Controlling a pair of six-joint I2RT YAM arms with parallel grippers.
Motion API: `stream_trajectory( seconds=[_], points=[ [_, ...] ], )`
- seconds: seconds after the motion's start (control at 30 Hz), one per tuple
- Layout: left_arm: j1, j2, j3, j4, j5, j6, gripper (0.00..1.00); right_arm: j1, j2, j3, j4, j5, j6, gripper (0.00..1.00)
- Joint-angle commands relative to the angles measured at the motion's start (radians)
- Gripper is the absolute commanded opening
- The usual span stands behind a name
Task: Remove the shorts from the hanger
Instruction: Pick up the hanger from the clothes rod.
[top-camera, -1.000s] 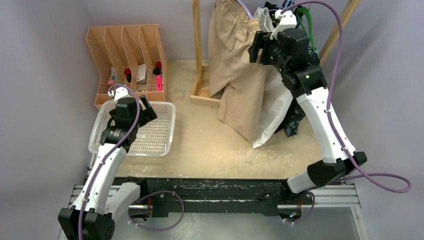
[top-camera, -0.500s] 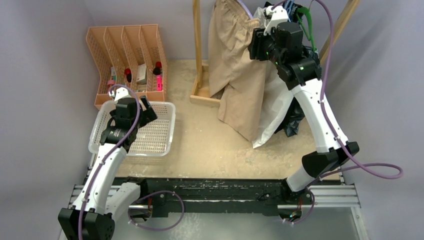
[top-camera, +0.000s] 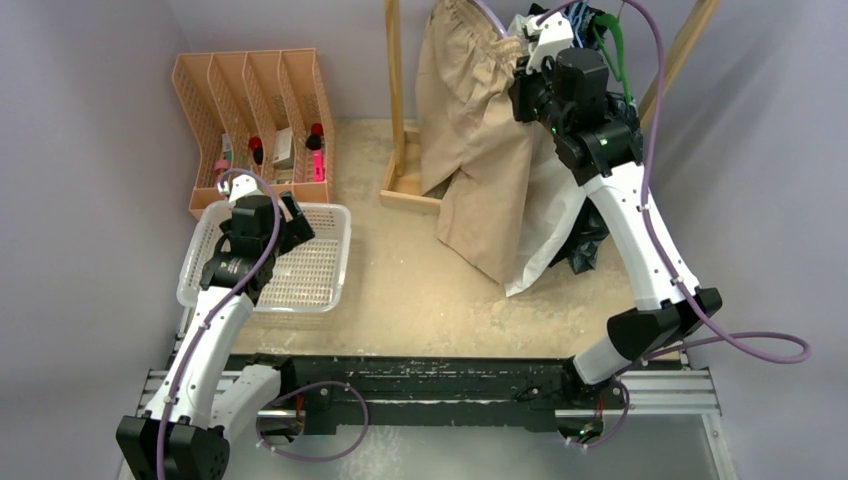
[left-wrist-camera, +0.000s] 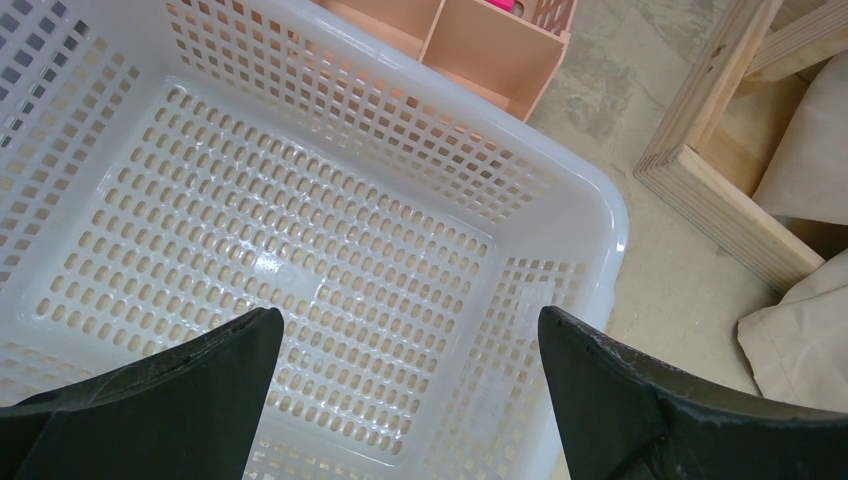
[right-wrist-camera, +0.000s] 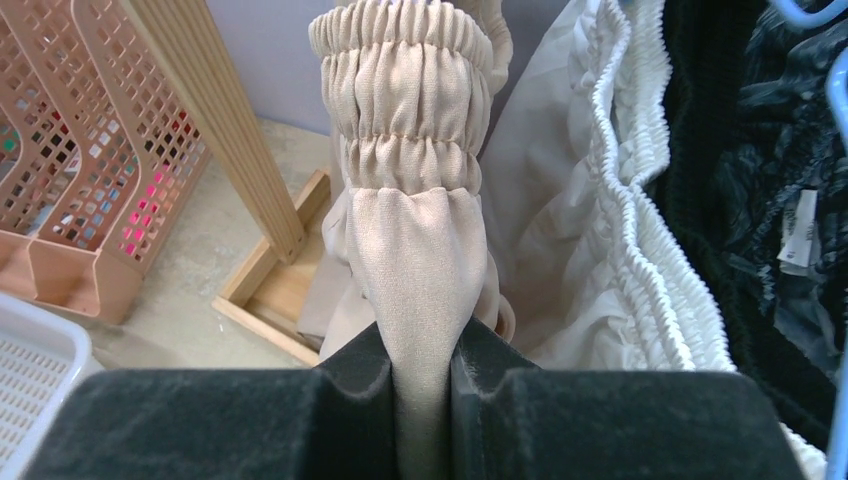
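Top external view: the right arm reaches up and back to a row of shorts hanging at the far side of the surface (top-camera: 420, 290), beside a wooden post (top-camera: 396, 80). The right hand (top-camera: 525, 88) is at the upper edge of the tan shorts (top-camera: 470, 150), which hang down long, their hem close to the surface. Just right of them the white shorts (top-camera: 545, 220) hang partly behind the arm, with the black shorts (top-camera: 590, 235) beyond. The shorts hang from plastic clothes hangers.

From the right wrist, the right hand (right-wrist-camera: 420, 400) is pinched narrow on a fold of the tan shorts (right-wrist-camera: 420, 230) just under the gathered elastic waistband, the cloth squeezed between both fingers. The white shorts (right-wrist-camera: 600, 230) lie against them on the right, then the black shorts (right-wrist-camera: 720, 200), then the dark blue patterned shorts (right-wrist-camera: 790, 170) at the edge. The wooden post (right-wrist-camera: 225, 140) stands to the left.

Well apart, at the near left, the left hand (top-camera: 290, 215) hovers over a white plastic basket (top-camera: 330, 215). From the left wrist its fingers (left-wrist-camera: 200, 380) stand wide with nothing between them, the left hand (left-wrist-camera: 408, 325) above the basket (left-wrist-camera: 600, 200) floor. An orange file rack (top-camera: 250, 90) stands behind the basket.
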Motion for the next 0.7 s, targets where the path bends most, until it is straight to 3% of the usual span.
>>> stream_trajectory(
  seconds=[0.0,0.07,0.3,0.37,0.5,0.67],
  points=[
    [0.007,-0.005,0.005,0.027,-0.003,-0.015,1.0,-0.001,-0.064,-0.009,0.141,0.041,-0.02,0.08],
    [0.007,-0.006,0.003,0.029,-0.005,-0.017,1.0,-0.001,-0.06,-0.006,0.145,0.061,-0.015,0.0],
    [0.007,-0.007,0.005,0.025,-0.01,-0.017,1.0,0.016,-0.057,-0.003,0.172,0.109,-0.013,0.0],
    [0.007,-0.006,0.002,0.026,-0.012,-0.02,1.0,0.064,-0.063,-0.031,0.219,0.222,-0.062,0.0],
    [0.007,0.007,0.004,0.027,-0.017,-0.027,1.0,0.231,-0.078,-0.177,0.488,0.532,-0.336,0.0],
    [0.007,0.003,0.008,0.013,-0.034,-0.028,1.0,0.239,-0.092,-0.172,0.52,0.516,-0.291,0.0]
  ],
)
